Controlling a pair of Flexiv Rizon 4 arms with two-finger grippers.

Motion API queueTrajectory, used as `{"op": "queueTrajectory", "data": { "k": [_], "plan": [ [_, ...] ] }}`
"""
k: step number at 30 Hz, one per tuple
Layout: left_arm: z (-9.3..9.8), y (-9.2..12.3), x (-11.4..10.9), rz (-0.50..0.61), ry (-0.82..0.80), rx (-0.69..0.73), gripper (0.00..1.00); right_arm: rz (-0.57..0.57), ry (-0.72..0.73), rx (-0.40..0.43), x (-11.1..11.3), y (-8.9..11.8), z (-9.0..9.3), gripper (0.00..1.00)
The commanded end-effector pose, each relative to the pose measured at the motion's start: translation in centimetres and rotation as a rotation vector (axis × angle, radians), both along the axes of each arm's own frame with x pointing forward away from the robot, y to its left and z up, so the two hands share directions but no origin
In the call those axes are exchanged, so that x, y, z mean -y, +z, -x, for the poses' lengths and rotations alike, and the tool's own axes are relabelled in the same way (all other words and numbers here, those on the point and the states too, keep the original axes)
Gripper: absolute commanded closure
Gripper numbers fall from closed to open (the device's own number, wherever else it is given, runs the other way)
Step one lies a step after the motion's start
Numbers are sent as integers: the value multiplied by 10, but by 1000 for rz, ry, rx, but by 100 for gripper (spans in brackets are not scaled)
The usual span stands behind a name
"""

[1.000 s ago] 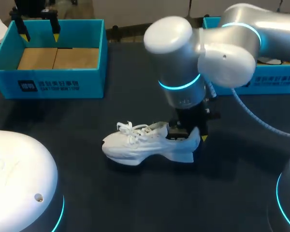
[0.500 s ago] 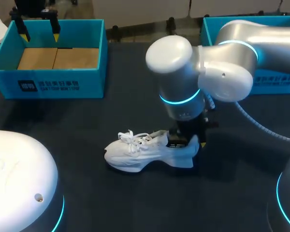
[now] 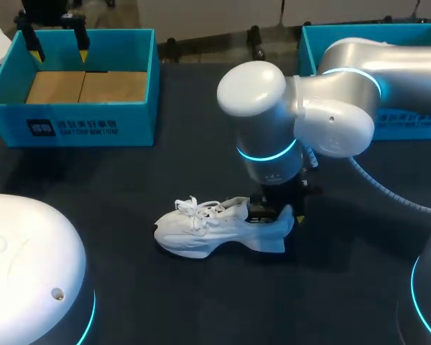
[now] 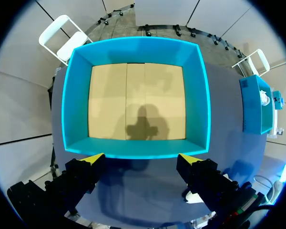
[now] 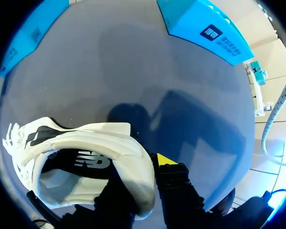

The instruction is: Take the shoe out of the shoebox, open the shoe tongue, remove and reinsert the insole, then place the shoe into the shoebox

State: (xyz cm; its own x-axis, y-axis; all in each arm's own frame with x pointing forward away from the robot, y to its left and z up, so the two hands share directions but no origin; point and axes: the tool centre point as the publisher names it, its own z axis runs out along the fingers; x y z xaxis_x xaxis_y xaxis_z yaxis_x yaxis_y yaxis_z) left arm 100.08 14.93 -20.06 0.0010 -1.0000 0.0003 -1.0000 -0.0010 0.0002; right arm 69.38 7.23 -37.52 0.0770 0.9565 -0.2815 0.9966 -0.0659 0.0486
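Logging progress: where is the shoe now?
In the head view the white shoe lies on the table near the middle, outside the left box and the right box, its heel gripped by the right gripper.

Head overhead, wrists close, shoe (image 3: 215,228) shared

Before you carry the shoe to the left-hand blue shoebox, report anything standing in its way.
Nothing lies on the table between the white shoe, held at its heel by the right gripper, and the blue shoebox. The box is empty, but the open left gripper hangs above one wall of it.
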Motion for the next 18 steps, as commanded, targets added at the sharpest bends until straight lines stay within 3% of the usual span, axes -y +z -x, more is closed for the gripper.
{"op": "queueTrajectory", "data": {
  "k": [1,6,9,10,12,18],
  "plan": [
    [0,0,0,0,0,0,0,0,9,1,0,4,1,83],
    [0,0,0,0,0,0,0,-21,28,9,-3,12,3,59],
    [0,0,0,0,0,0,0,-22,55,0,-6,16,4,52],
    [0,0,0,0,0,0,0,-28,56,3,-6,16,4,44],
    [0,0,0,0,0,0,0,-35,53,5,-5,16,5,50],
    [0,0,0,0,0,0,0,-34,53,28,2,33,8,48]
  ]
}}
